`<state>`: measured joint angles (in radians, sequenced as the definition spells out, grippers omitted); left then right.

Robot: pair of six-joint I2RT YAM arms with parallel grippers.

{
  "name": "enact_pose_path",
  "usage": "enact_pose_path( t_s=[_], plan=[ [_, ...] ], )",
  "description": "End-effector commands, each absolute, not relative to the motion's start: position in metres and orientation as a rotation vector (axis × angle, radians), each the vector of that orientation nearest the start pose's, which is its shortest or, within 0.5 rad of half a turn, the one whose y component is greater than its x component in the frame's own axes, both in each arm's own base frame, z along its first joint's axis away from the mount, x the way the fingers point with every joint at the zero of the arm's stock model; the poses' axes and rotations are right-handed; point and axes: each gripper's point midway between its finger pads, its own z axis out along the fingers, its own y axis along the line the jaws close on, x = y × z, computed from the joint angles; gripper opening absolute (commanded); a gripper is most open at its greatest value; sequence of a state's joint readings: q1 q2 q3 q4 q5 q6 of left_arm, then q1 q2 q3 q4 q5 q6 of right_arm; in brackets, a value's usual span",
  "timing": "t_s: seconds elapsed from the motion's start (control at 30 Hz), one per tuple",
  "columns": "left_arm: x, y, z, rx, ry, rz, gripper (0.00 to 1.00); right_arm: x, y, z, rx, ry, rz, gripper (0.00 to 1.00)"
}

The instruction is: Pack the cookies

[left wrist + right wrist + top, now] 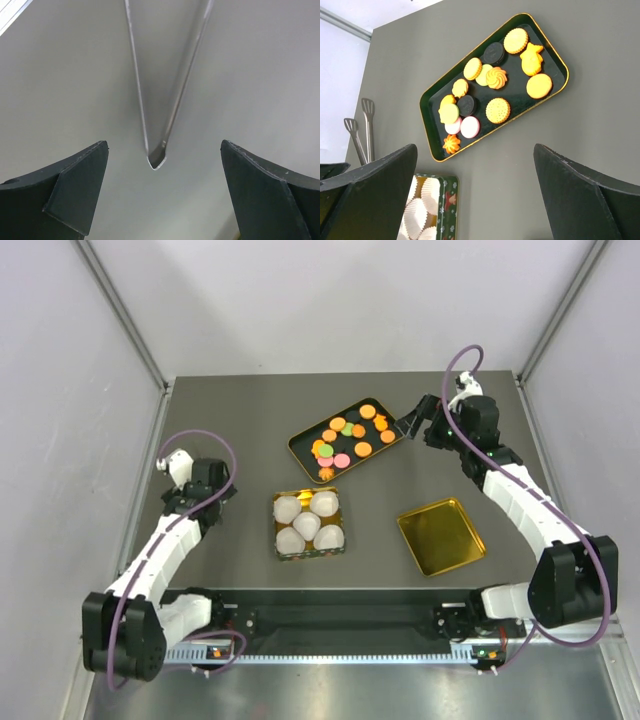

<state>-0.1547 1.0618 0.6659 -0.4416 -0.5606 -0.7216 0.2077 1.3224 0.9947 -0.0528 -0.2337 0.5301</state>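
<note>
**Top external view: packing not begun, right arm poised by the cookie tray**

All the small flat biscuit cookies point(497, 110), mostly orange with a few pink, green and dark ones, lie on the gold-rimmed black rectangular tray point(300, 443) at the far middle of the grey table point(230, 420). None sits in a cup, so I judge this the opening reach.

The right gripper point(475, 147) hovers just beside the tray's right end, jaws spread wide and holding nothing. The left gripper point(163, 145) is likewise released and empty, well apart from the tray and facing the metal tongs on the table.

The next move likely calls for lowering onto one cookie, pinching its edges and carrying it to a cup.

Count:
- about fifteen cookies
- five pleated white paper cups point(307, 525), as far as I can tell, in one square green patterned tin point(275, 525)
- one bare shallow gold metal tray point(440, 536)
</note>
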Motion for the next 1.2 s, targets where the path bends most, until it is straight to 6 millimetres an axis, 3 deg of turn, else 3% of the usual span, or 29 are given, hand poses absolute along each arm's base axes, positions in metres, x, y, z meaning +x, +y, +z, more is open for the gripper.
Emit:
enact_pose_path(
  t_s=[0.0, 0.13, 0.23, 0.4, 0.47, 0.67, 0.8, 1.03, 1.17],
  plan=[
    [0.294, 0.033, 0.107, -0.852, 2.071, 0.231, 0.99, 0.393, 0.153, 0.251, 0.104, 1.932, 0.736, 1.0],
    [0.305, 0.051, 0.094, -0.898, 2.066, 0.206, 0.99, 0.393, 0.156, 0.249, 0.104, 1.941, 0.755, 1.0],
    [0.32, 0.046, 0.074, -0.864, 2.12, 0.171, 0.99, 0.392, 0.157, 0.248, 0.101, 1.942, 0.762, 1.0],
    [0.34, 0.057, 0.061, -0.857, 2.117, 0.199, 0.99, 0.391, 0.16, 0.248, 0.097, 1.943, 0.782, 1.0],
    [0.338, 0.064, 0.046, -0.885, 2.157, 0.239, 0.99, 0.391, 0.16, 0.248, 0.095, 1.942, 0.787, 1.0],
    [0.338, 0.077, 0.036, -0.953, 2.195, 0.274, 0.93, 0.39, 0.161, 0.247, 0.089, 1.946, 0.793, 1.0],
    [0.343, 0.075, 0.032, -0.936, 2.234, 0.264, 0.87, 0.391, 0.162, 0.246, 0.09, 1.95, 0.795, 1.0],
    [0.348, 0.066, 0.02, -0.918, 2.312, 0.228, 0.66, 0.39, 0.162, 0.248, 0.081, 1.947, 0.796, 1.0],
    [0.351, 0.057, 0.039, -0.882, 2.318, 0.167, 0.54, 0.39, 0.164, 0.247, 0.076, 1.951, 0.807, 1.0]
  ],
)
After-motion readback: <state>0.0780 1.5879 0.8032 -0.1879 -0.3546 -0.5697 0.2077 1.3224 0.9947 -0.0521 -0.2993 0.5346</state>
